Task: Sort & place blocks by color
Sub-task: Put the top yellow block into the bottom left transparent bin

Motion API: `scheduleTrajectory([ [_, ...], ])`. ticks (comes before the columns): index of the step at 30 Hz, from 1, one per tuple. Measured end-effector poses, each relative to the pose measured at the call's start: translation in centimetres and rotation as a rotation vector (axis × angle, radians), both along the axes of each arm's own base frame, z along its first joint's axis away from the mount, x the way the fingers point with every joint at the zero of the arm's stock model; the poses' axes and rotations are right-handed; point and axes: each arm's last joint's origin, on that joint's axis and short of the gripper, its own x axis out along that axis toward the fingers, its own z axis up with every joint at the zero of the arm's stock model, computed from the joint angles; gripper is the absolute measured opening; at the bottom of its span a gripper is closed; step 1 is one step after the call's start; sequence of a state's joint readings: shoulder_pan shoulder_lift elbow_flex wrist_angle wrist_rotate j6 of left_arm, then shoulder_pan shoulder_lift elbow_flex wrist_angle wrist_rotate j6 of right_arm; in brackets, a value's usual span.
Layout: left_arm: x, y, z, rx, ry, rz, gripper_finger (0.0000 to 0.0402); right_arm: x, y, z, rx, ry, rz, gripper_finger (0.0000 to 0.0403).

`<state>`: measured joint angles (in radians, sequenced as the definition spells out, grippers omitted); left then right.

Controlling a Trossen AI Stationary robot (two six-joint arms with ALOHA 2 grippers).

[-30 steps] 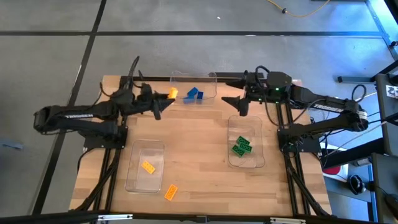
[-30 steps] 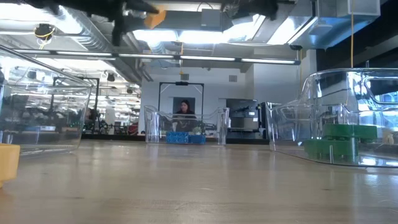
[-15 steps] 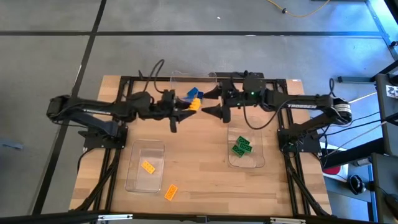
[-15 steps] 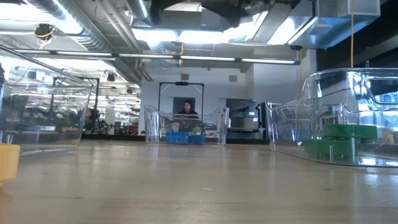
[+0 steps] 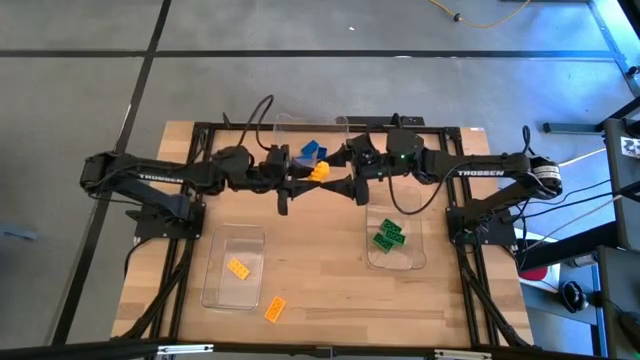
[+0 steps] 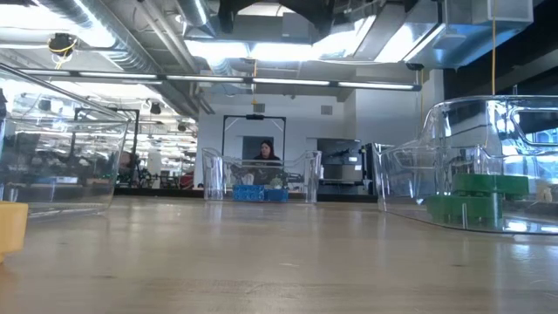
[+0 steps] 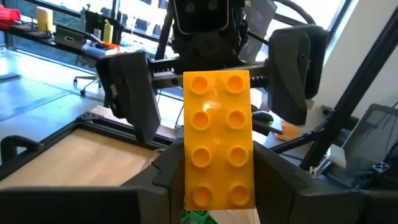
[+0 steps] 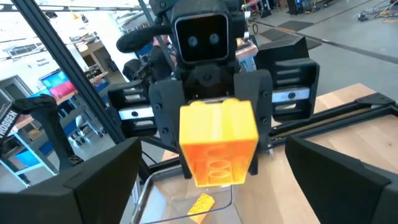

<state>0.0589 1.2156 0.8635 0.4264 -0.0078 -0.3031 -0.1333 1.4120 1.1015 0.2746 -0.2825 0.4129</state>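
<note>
Sorting in progress, seen mainly from the high view. Three clear trays stand on the worktop (image 5: 320,240): the far tray (image 5: 340,128) holds blue blocks (image 5: 311,152), the tray on the right (image 5: 412,262) holds green blocks (image 5: 388,234), and the near-left tray (image 5: 212,290) holds a single orange-yellow block (image 5: 238,267). A second orange-yellow block (image 5: 274,308) lies loose on the worktop just beside that tray's near end, not yet sorted. Above the middle of the worktop, just in front of the far tray, the two arms meet nose to nose. The left gripper (image 5: 300,187) holds a third orange-yellow block, the held block (image 5: 319,171), its fingers partly closed on the block's sides; in the left wrist view the held block (image 7: 219,138) stands studs-forward between them. The right gripper (image 5: 345,172) faces it with its fingers spread wide to either side of the held block (image 8: 217,142), and no contact between these fingers and the block can be made out. Judged from this layout, blue and green appear sorted, while orange-yellow is unfinished: one block is in place, one is in the air at what looks like a hand-over between arms, and one remains to be picked up. The exact count of blue and green blocks cannot be told.
</note>
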Motion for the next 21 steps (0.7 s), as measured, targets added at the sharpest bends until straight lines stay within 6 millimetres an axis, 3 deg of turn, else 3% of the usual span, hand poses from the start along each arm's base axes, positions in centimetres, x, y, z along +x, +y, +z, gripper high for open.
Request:
scheduleTrajectory([
  [12,-0.5,-0.1,0.3,0.000,0.006,-0.012,0.0128,-0.2,-0.1,0.1,-0.005,0.005,-0.003,0.0399],
  [16,-2.7,-0.2,1.2,-0.003,0.062,-0.025,0.0128,-1.9,-0.5,1.2,-0.060,0.015,-0.022,0.0399],
  [21,-6.8,-1.8,1.4,-0.055,0.225,-0.077,0.0128,-4.5,-1.5,2.1,-0.092,0.095,-0.111,0.0399],
])
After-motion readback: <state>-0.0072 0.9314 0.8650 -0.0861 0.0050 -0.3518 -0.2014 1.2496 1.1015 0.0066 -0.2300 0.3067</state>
